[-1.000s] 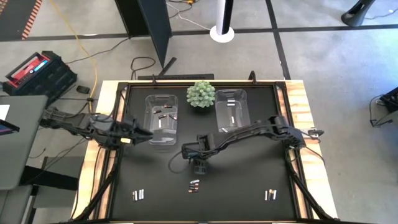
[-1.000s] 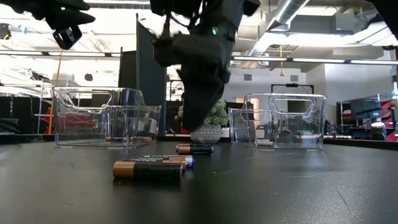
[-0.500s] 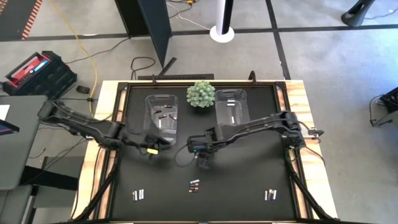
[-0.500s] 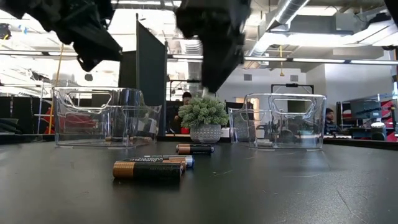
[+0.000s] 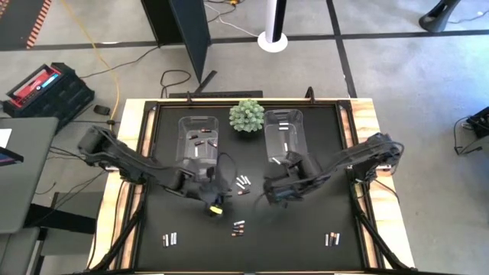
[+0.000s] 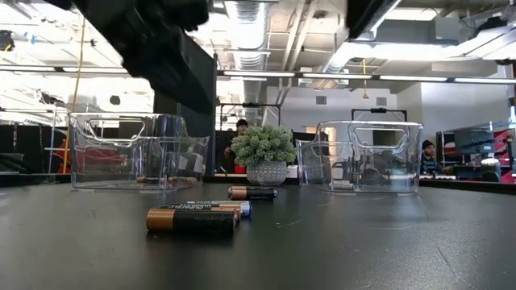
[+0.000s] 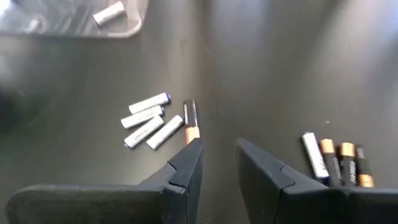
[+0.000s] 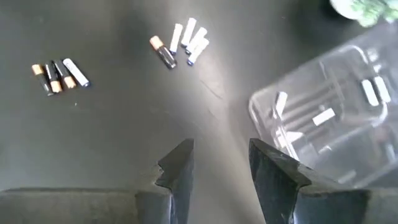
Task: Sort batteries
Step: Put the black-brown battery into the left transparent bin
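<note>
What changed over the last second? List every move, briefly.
The left pincer swung from beside the left bin toward the middle; the right pincer drew off rightward, uncovering the middle batteries. Both are empty: nothing grasped or released. Nothing else moved.

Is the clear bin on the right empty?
No. The right bin holds several pale batteries; the high view and right wrist view show white cells lying flat on its floor.

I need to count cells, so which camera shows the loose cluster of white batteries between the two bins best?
The left wrist view: the white batteries lie clearly apart, four beside one dark cell. The right wrist view shows them smaller, the high view as specks; the low view does not show them clearly.
</note>
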